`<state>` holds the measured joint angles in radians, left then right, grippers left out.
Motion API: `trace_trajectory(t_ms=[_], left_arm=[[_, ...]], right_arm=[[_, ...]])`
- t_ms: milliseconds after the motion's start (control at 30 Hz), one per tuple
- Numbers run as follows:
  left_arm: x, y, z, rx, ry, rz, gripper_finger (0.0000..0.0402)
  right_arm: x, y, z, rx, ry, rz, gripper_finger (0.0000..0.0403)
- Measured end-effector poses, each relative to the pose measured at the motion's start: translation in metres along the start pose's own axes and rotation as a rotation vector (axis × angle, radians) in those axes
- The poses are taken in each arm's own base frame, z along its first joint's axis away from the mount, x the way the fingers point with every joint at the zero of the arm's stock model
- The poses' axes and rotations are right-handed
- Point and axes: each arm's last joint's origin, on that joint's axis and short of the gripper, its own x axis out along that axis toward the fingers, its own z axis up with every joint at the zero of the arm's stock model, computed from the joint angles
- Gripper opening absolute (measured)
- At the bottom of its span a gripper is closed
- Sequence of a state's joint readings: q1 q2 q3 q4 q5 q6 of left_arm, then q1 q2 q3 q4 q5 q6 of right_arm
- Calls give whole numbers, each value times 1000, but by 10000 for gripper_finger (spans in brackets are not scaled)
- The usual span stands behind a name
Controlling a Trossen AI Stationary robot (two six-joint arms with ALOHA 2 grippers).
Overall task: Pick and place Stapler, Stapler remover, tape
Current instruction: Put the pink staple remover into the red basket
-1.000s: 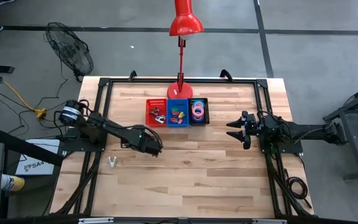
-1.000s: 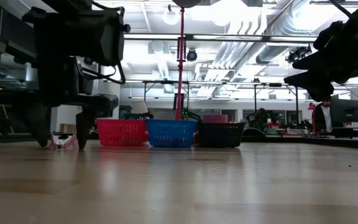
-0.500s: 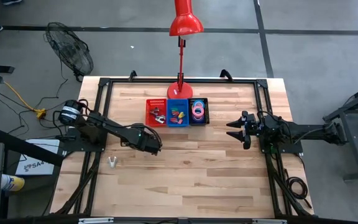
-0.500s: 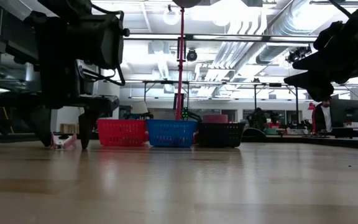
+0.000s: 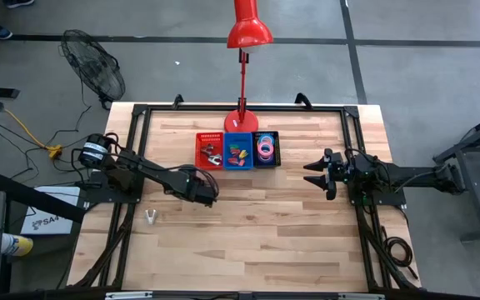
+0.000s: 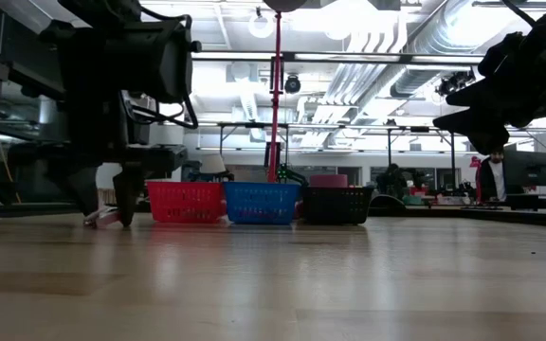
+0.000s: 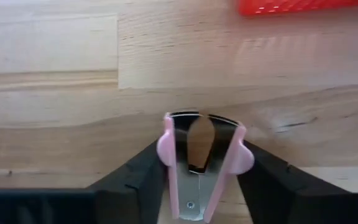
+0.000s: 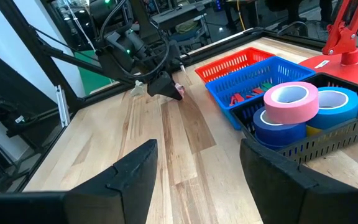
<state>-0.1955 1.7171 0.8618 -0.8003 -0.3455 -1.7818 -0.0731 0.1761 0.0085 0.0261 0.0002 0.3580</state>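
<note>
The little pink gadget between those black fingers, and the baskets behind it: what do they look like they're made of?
The staple remover looks like pink plastic grips over shiny metal jaws, which reflect light like a mirror. The left gripper has its fingers against both grips. The red basket, blue basket and black basket seem moulded plastic, with lattice walls and solid colour. The table looks like pale wood, with visible grain.

Left pincer (image 7: 201, 163) grips pink stapler remover (image 7: 201, 165) — red bin (image 7: 309, 6) beyond.

I'm seeing only part of a print, "SA", on a white sheet (image 5: 47, 218) lying off the table's left edge.
</note>
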Motion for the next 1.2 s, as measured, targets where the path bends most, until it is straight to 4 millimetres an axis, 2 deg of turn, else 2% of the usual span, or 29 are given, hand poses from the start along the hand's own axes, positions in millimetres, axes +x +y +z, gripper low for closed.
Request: trace_trajectory(t_ms=[233, 367, 533, 767, 867, 1033, 1200], left_arm=[[1, -2, 0, 78, -5, -26, 110], [-2, -5, 0, 127, -4, -39, 87], [-20, -10, 6, 204, -1, -94, 89], [-69, -14, 26, 254, -101, -210, 99], [-90, -18, 43, 268, -175, -249, 100], [-106, -28, 84, 422, -289, -233, 101], [-103, -42, 124, 625, -311, -268, 102]], right_arm=[[0, 0, 0, 0, 0, 0, 220], [0, 0, 0, 0, 0, 0, 220], [0, 0, 0, 0, 0, 0, 220], [0, 0, 0, 0, 0, 0, 220], [0, 0, 0, 0, 1, 0, 220], [0, 0, 0, 0, 1, -1, 220], [0, 0, 0, 0, 1, -1, 220]])
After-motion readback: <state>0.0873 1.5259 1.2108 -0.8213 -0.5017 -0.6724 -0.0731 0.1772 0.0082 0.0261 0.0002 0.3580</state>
